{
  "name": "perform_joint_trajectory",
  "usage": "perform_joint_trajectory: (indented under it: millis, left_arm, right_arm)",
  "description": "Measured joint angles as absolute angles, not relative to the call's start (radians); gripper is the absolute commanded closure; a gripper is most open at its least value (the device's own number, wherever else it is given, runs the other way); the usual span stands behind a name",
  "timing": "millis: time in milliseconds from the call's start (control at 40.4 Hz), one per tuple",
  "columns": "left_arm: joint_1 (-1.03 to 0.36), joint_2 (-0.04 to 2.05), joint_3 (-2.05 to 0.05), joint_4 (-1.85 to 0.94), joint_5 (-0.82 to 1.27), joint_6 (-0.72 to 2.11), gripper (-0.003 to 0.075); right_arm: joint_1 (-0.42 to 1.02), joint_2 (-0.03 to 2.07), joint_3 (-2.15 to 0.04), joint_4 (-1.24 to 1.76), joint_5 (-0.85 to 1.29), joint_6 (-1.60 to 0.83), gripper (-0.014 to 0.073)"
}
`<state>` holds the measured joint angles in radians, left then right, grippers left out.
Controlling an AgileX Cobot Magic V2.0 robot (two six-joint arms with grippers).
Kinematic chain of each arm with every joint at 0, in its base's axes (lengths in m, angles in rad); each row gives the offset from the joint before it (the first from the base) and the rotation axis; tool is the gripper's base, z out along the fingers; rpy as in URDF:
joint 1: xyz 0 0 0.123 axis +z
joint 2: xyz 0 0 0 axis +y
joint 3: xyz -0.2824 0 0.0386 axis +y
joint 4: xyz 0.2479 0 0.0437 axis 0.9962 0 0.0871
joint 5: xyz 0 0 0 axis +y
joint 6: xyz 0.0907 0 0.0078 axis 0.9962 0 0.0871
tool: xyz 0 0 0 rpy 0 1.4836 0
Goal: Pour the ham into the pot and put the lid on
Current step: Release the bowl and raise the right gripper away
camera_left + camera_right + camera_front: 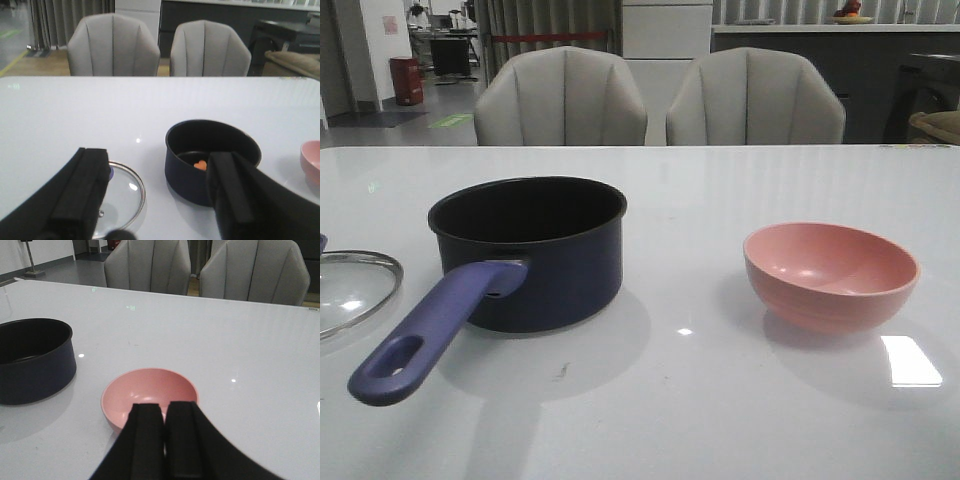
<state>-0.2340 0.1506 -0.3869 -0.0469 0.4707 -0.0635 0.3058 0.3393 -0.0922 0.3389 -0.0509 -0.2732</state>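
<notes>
1. A dark navy-blue round saucepan (535, 255) with a black interior stands upright on the glossy white table (720, 400), left of centre in the front view. Its long purple-blue handle (435, 335), with a hole at its end, reaches toward the camera and to the left.
2. In the left wrist view a small orange-pink slice of ham (200, 165) lies on the dark floor of the saucepan; the front view does not show the inside bottom.
3. A round clear glass lid (350, 290) with a steel rim lies flat on the table just left of the saucepan, apart from it. Only a sliver of its dark-blue knob shows at the frame edge.
4. A round pink bowl (832, 275) sits upright to the right, well apart from the saucepan. Its visible interior shows nothing inside.
5. The left gripper (157, 200) hangs above the table between lid and saucepan, its black fingers (82, 195) spread wide with nothing between them.
6. The right gripper (165, 450) hangs near the pink bowl, on the side nearer the robot. Its two fingers (147, 440) are pressed nearly together, gripping nothing.
7. Two grey upholstered chairs (560, 100) stand beyond the far edge of the table.
</notes>
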Motion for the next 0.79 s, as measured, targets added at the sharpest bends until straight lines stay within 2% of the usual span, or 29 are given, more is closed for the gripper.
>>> perform_joint_trajectory:
  millis: [173, 619, 792]
  left_arm:
    - [-0.234, 0.375, -0.491, -0.047, 0.540, -0.104, 0.0017]
    - [-0.234, 0.949, -0.736, -0.047, 0.549, -0.207, 0.0036]
    - [-0.167, 1.159, -0.859, -0.049, 0.633, -0.232, 0.0087]
  right_arm:
    - [0.306, 0.339, -0.092, 0.339, -0.051, -0.273, 0.0438]
    - [0.306, 0.339, -0.092, 0.339, -0.051, -0.273, 0.0438]
    - [0.306, 0.339, -0.092, 0.339, -0.051, -0.273, 0.0438]
